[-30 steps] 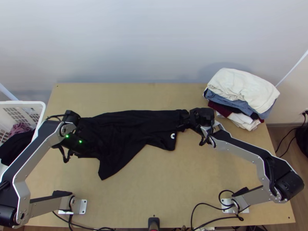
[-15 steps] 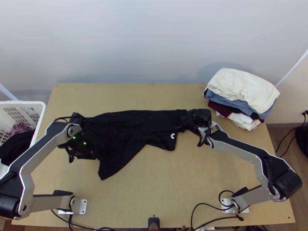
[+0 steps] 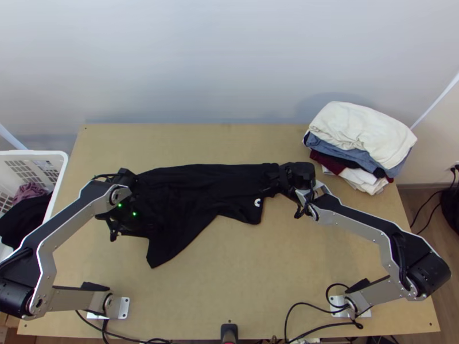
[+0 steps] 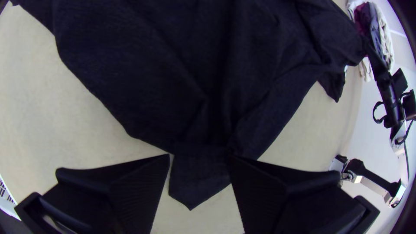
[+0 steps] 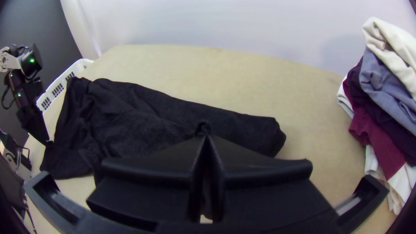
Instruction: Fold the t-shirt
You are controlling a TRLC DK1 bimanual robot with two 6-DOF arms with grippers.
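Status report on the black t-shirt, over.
Right pincer shut on black t-shirt near one end; left pincer shut at the other. Shirt wrinkled, unevenly spread. Clothes pile stands apart from it.

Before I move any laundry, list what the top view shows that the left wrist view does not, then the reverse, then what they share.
Top view: a mauve cloth in the basket, and the left arm's silver-sided links.

Left wrist view: the left gripper's fingers closed on the cloth, with a pointed part of the black t-shirt showing between them.

Both: the t-shirt, the right gripper at its far end, the clothes stack, and part of the basket.
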